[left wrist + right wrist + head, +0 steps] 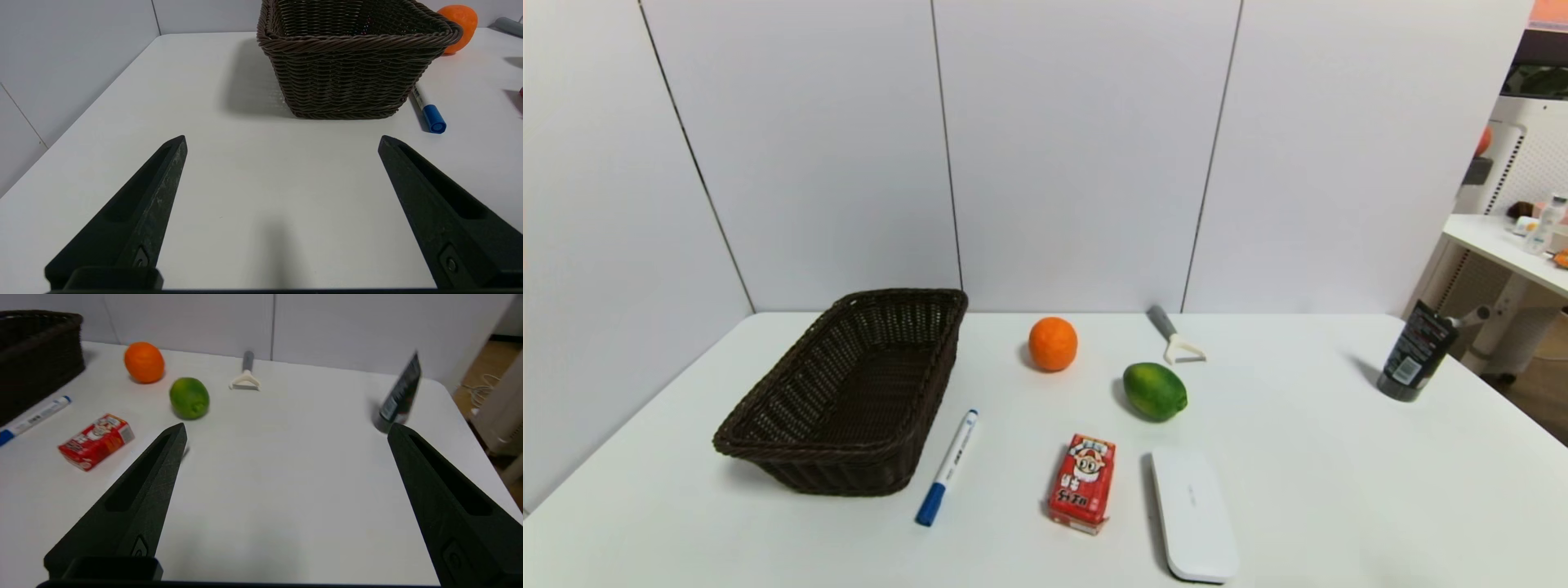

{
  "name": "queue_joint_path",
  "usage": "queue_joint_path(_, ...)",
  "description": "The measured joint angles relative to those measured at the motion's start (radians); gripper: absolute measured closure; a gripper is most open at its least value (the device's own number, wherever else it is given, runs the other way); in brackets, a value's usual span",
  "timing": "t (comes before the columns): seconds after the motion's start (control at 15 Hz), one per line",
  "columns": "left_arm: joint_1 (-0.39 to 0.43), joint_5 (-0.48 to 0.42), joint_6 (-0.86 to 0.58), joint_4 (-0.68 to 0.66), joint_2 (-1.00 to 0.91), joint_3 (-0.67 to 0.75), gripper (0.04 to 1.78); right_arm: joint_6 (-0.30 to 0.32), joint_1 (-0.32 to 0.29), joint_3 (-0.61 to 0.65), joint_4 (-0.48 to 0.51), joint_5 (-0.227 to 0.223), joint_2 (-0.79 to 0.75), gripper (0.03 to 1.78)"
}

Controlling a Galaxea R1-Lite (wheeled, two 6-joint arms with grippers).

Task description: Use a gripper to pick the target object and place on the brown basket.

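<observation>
The target object, a flat white oblong case (1194,513), lies near the table's front edge, right of the red carton (1083,483). The brown basket (849,478) stands empty at the left; its woven wall also shows in the left wrist view (347,81). Neither gripper shows in the head view. My left gripper (282,139) is open and empty over bare table in front of the basket. My right gripper (286,428) is open and empty over bare table on the right side. The case does not show in the right wrist view.
A white blue-capped marker (947,466) lies beside the basket. An orange (1053,344), a green fruit (1155,391) and a white peeler (1176,336) sit mid-table. A dark bottle (1414,352) stands near the right edge. White wall panels close the back and left.
</observation>
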Motion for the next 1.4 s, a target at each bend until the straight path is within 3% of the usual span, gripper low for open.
queue_joint_path(0.27, 0.000, 0.000, 0.000, 0.000, 0.000, 0.000, 0.13, -0.032, 0.141, -0.268, 0.036, 0.086, 0.349, 0.11)
queue_joint_path(0.47, 0.000, 0.000, 0.000, 0.000, 0.000, 0.000, 0.13, -0.033, 0.269, -0.479, 0.214, 0.102, 0.573, 0.11)
queue_joint_path(0.67, 0.000, 0.000, 0.000, 0.000, 0.000, 0.000, 0.13, 0.005, 0.356, -0.606, 0.412, 0.104, 0.741, 0.11)
queue_joint_path(0.87, 0.000, 0.000, 0.000, 0.000, 0.000, 0.000, 0.13, 0.092, 0.387, -0.727, 0.574, 0.098, 0.900, 0.11)
queue_joint_path(1.13, 0.000, 0.000, 0.000, 0.000, 0.000, 0.000, 0.13, 0.291, 0.399, -0.875, 0.730, 0.047, 1.082, 0.11)
queue_joint_path(1.27, 0.000, 0.000, 0.000, 0.000, 0.000, 0.000, 0.13, 0.351, 0.411, -0.913, 0.772, -0.012, 1.149, 0.11)
queue_joint_path(1.4, 0.000, 0.000, 0.000, 0.000, 0.000, 0.000, 0.13, 0.394, 0.427, -0.929, 0.776, -0.035, 1.200, 0.11)
